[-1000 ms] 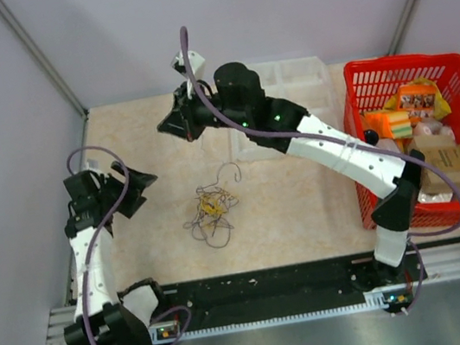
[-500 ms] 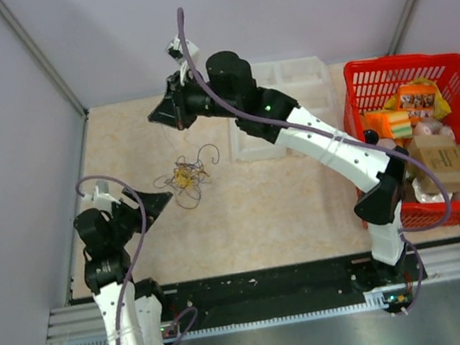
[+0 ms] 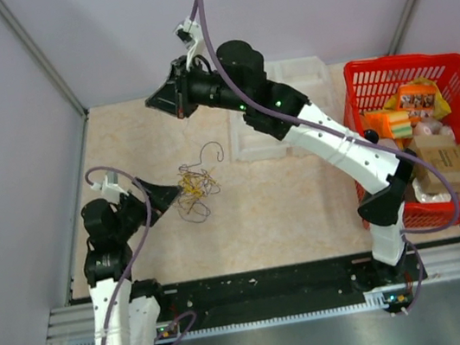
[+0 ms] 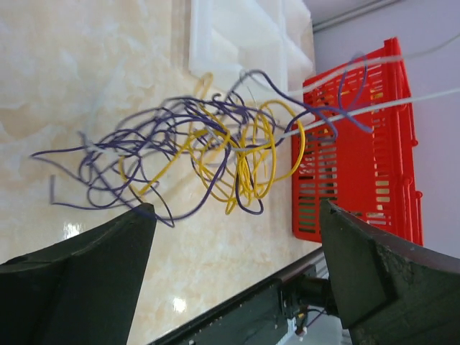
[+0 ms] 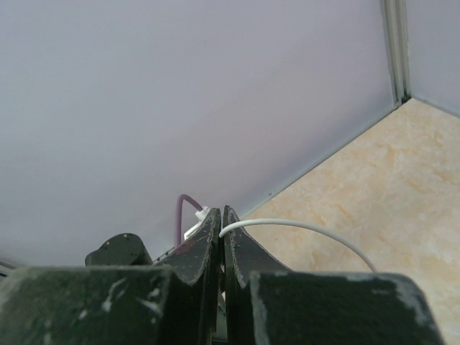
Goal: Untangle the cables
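Left gripper [image 4: 237, 207]: is hovering low with its jaws spread wide, grasping nothing, with the knot sitting just ahead of the fingers.
Cables [image 4: 241, 162]: purple and yellow loops are bunching in one tangle left of centre on the table [image 3: 304, 196]. Whether they are resting on it or hanging just clear, I cannot tell.
Right gripper [image 5: 221, 212]: is holding high near the back wall, clenched on a white strand [image 5: 302, 225] running out from its fingertips.
Risk: if that strand is threading the knot, pulling further is likely tightening the loops or dragging the bundle away from the left gripper. The thin wire may also be slipping from the pinch.
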